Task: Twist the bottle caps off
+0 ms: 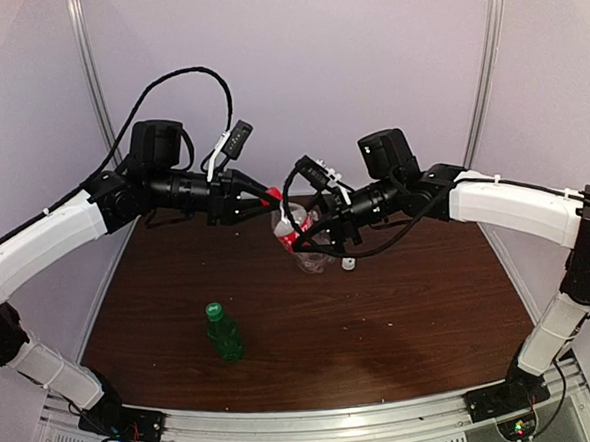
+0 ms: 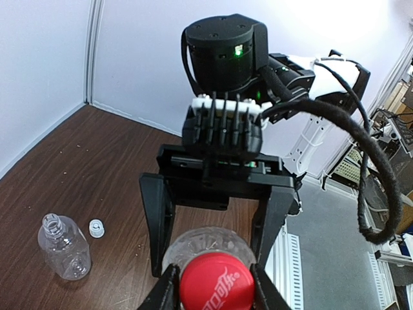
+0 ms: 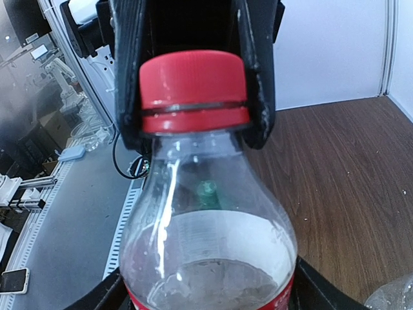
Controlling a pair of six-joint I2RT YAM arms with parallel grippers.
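Red, green and white make three caps for three bottles. The red cap (image 3: pixel 193 90) sits on the clear red-labelled bottle (image 3: pixel 206 245), raised above the table's far middle; the green cap (image 1: pixel 213 310) tops the green bottle (image 1: pixel 224 338), which stands alone nearer the arms; the white cap (image 2: pixel 97 227) lies loose just beside the open rounded bottle (image 2: pixel 64 248). Of two grippers, the left gripper (image 2: pixel 215 292) pinches the red cap between its fingers, while the right gripper (image 1: pixel 308 232) has its fingers flanking that bottle's body, pressing or merely close I cannot tell. The table (image 1: pixel 401 315) is dark wood-grain, boxed by pale walls (image 1: pixel 365 56).
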